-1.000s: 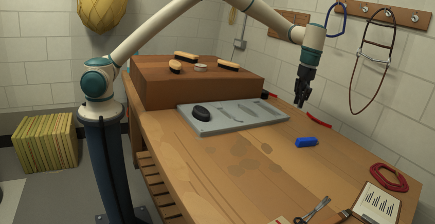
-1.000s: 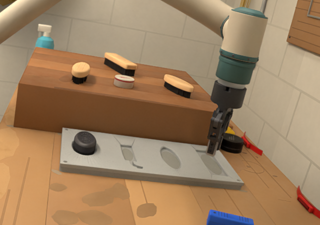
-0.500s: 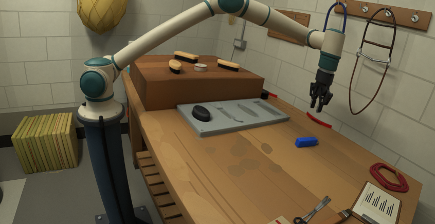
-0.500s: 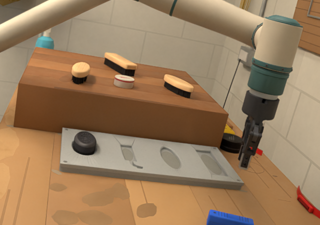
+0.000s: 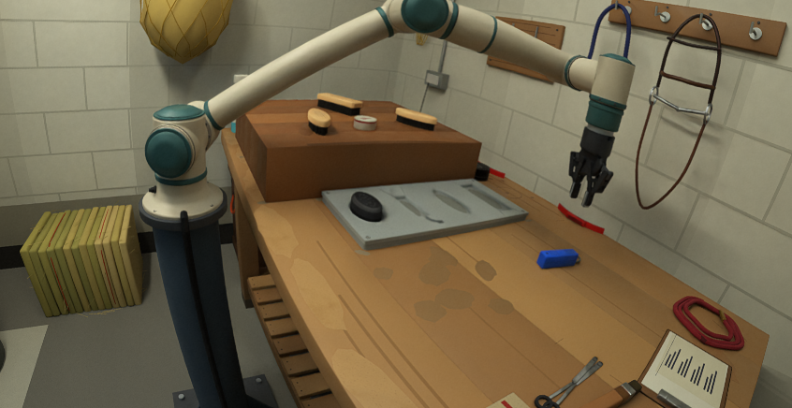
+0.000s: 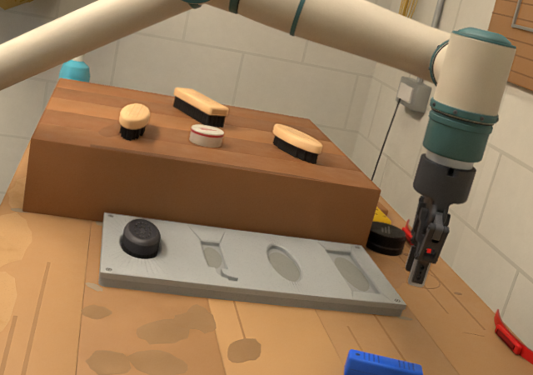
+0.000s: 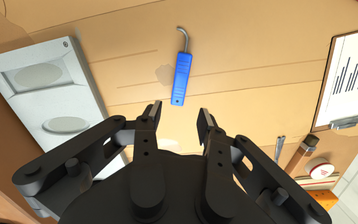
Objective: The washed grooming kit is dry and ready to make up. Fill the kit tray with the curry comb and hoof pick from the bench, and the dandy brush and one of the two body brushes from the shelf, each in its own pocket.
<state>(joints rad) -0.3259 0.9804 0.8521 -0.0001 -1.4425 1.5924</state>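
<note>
On the bench the grey kit tray (image 5: 423, 211) lies in front of the wooden shelf block, with the black curry comb (image 5: 366, 206) in its leftmost pocket and the other three pockets empty. The blue-handled hoof pick (image 7: 181, 75) lies flat on the bench, apart from the tray. On the shelf are the rectangular dandy brush (image 6: 200, 106) and two oval body brushes (image 6: 134, 121) (image 6: 297, 142). My gripper (image 5: 589, 191) hangs open and empty above the bench, past the tray's right end, with the hoof pick (image 5: 557, 258) ahead of it.
The wall stands close behind the gripper, with a bridle (image 5: 677, 109) hanging on hooks. A black tin (image 6: 386, 237) sits by the shelf's corner, a white tin (image 6: 206, 135) among the brushes. A clipboard (image 5: 687, 375), scissors (image 5: 569, 389) and a red rope coil (image 5: 709, 321) lie at the bench's near end.
</note>
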